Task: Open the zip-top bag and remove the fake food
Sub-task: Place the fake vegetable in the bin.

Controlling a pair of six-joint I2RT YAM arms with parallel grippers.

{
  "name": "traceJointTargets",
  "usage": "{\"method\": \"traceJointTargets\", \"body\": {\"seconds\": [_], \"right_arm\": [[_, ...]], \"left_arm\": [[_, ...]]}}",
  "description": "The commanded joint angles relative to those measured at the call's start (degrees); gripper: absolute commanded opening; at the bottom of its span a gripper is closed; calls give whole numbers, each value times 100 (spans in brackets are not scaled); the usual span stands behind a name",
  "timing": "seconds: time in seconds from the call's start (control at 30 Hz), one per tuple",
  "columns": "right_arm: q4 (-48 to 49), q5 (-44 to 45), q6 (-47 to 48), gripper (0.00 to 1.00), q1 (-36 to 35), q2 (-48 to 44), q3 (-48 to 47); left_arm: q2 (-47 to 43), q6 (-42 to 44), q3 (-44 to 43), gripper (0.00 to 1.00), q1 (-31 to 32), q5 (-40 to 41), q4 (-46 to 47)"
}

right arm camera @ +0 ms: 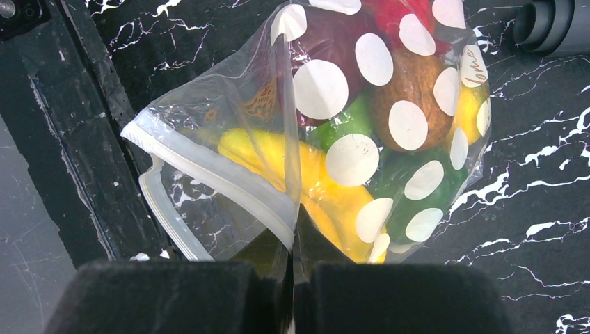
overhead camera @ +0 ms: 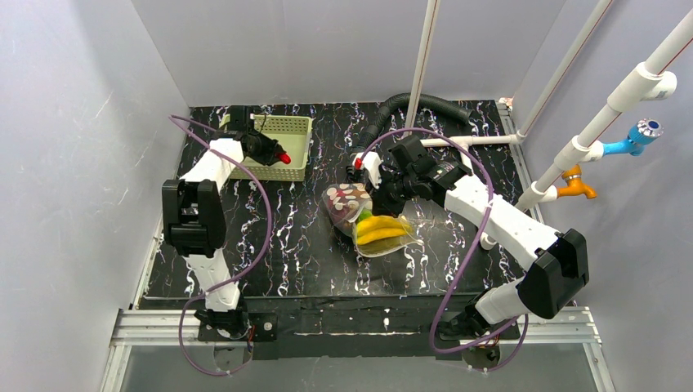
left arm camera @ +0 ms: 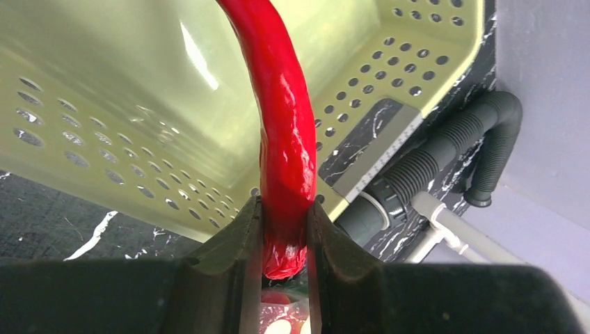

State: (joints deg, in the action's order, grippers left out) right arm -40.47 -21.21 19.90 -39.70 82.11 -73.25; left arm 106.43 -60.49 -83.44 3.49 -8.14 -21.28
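Observation:
The clear zip-top bag [overhead camera: 368, 216] with white spots lies mid-table, its mouth open [right arm camera: 209, 174]. Inside it I see a yellow banana [right arm camera: 327, 195], green pieces [right arm camera: 410, 188], a brown piece [right arm camera: 414, 87] and a dark purple piece [right arm camera: 334, 42] of the fake food. My right gripper [right arm camera: 292, 240] is shut on the bag's upper wall next to the zip strip [overhead camera: 384, 196]. My left gripper [left arm camera: 284, 233] is shut on a glossy red chili [left arm camera: 284, 125], which it holds over the pale green basket [left arm camera: 125, 90]. From above, the chili [overhead camera: 283, 156] shows at the left gripper [overhead camera: 274, 153], above the basket's front wall.
The pale green lattice basket [overhead camera: 288, 145] stands at the back left. A black corrugated hose [overhead camera: 413, 106] and white pipes [overhead camera: 458, 140] run along the back edge. Grey walls close in both sides; the table's raised rim runs along the front.

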Motion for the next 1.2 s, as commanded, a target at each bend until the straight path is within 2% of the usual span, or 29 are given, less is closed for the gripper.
{"method": "traceJointTargets", "body": {"seconds": [0.0,0.27,0.5,0.73,0.87,1.03,1.17], "right_arm": [[136,-145,14,1,59,-234,22],[144,-155,14,1,94,-271,45],[157,-182,-6,1,134,-304,72],[153,-198,-4,1,147,-318,83],[162,-199,-4,1,160,-333,93],[162,-201,-4,1,173,-344,110],[171,-206,3,1,191,-358,118]], "left_arm": [[60,38,-185,0,-32,106,-217],[130,105,-233,4,-32,87,-258],[156,99,-231,12,-32,71,-279],[180,90,-256,30,-32,57,-288],[132,100,-264,50,-31,56,-237],[-22,208,-239,67,-32,75,-180],[-313,351,-31,77,-39,24,55]]}}
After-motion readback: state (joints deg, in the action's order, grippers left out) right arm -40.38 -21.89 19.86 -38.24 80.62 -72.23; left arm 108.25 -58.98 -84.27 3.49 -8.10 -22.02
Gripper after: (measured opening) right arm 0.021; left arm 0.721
